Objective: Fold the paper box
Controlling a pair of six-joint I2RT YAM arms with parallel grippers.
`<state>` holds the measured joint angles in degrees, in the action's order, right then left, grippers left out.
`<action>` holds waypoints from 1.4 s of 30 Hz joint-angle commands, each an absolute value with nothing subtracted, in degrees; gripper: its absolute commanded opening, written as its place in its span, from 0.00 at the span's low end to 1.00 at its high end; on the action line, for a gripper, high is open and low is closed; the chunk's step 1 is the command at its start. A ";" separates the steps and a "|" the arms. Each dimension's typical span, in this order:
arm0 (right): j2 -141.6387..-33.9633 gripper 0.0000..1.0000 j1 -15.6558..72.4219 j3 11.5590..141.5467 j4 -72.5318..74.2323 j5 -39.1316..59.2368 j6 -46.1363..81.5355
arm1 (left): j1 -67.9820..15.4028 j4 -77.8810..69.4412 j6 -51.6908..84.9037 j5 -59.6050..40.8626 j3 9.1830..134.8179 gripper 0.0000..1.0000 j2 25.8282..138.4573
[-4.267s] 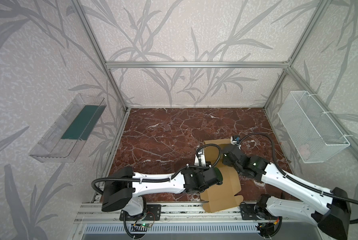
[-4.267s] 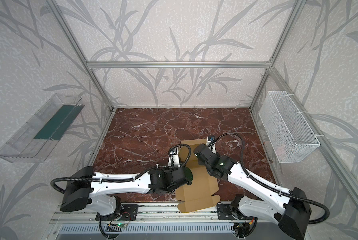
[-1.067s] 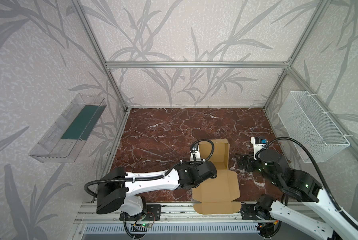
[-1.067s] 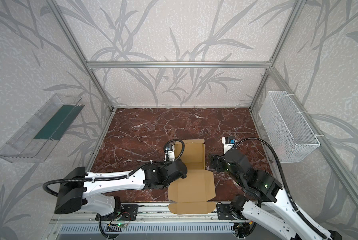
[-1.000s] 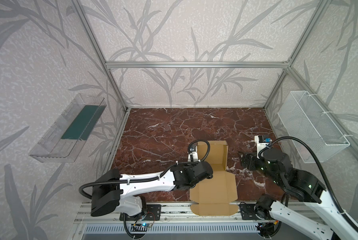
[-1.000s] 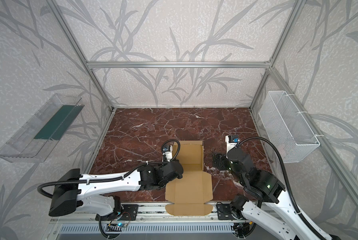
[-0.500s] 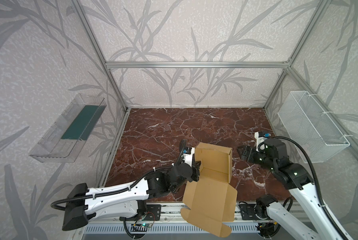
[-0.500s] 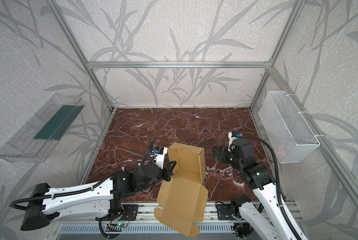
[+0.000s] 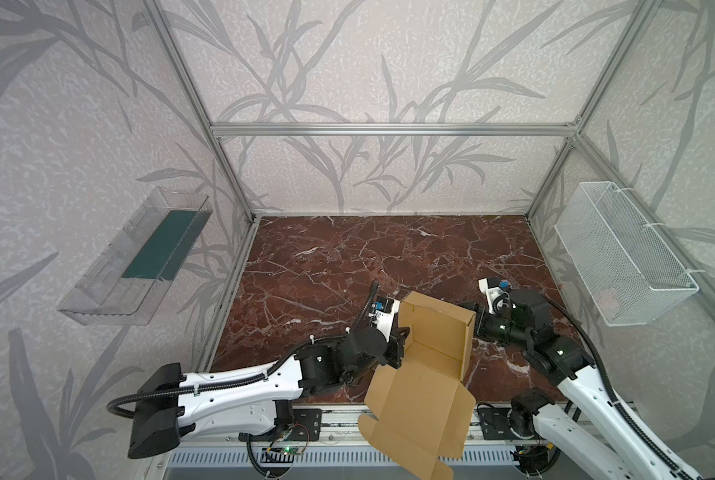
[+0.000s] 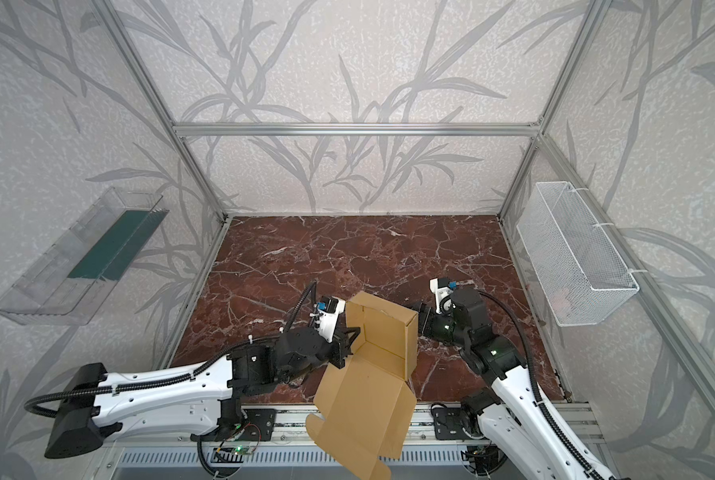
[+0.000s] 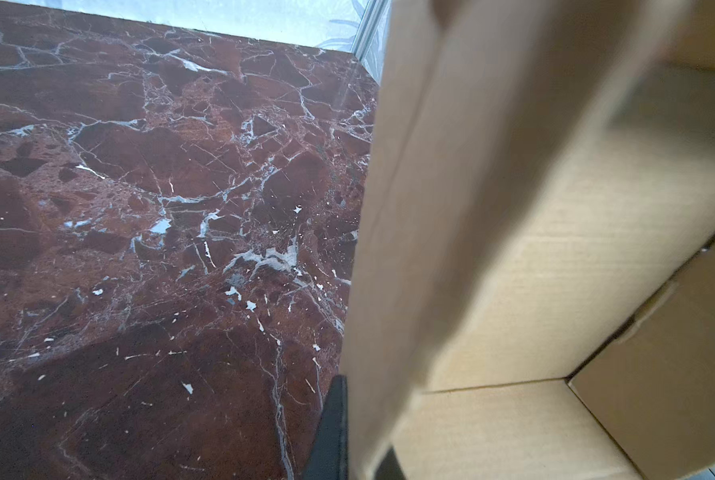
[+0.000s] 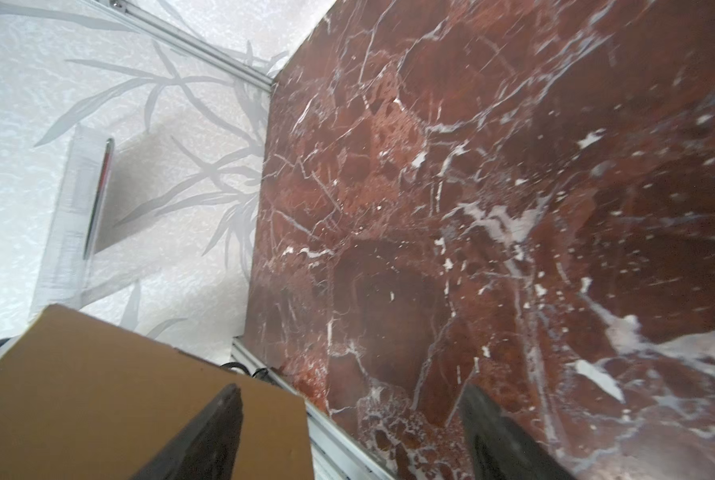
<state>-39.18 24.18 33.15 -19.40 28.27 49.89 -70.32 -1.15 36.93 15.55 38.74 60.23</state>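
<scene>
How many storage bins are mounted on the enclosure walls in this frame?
2: a clear plastic tray at the left of both top views, and a white wire basket at the right. Both are in plain sight; none appears hidden.

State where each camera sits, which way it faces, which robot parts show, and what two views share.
Top views: high at the front, looking down at the table; left arm, right arm and box show.
Left wrist: on the left arm, facing along the left fingers, which pinch a box wall.
Right wrist: on the right arm, facing the table; right fingers, open, by the box.
Shared: all show box and table.
</scene>
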 commanded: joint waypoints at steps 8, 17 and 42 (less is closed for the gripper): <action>-37.97 0.80 32.90 27.29 -7.10 27.78 59.99 | -70.31 -2.26 37.00 18.50 40.58 0.00 63.00; -35.68 0.79 36.53 26.74 -6.48 25.23 62.53 | -70.58 -1.08 38.53 22.28 40.42 0.00 63.20; -34.23 0.75 46.58 20.62 6.50 18.07 71.26 | -70.83 0.15 44.27 29.14 37.05 0.00 59.60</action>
<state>-34.87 45.45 21.23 3.29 16.43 70.89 -71.46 1.41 41.67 24.64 37.95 60.47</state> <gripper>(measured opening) 0.756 0.048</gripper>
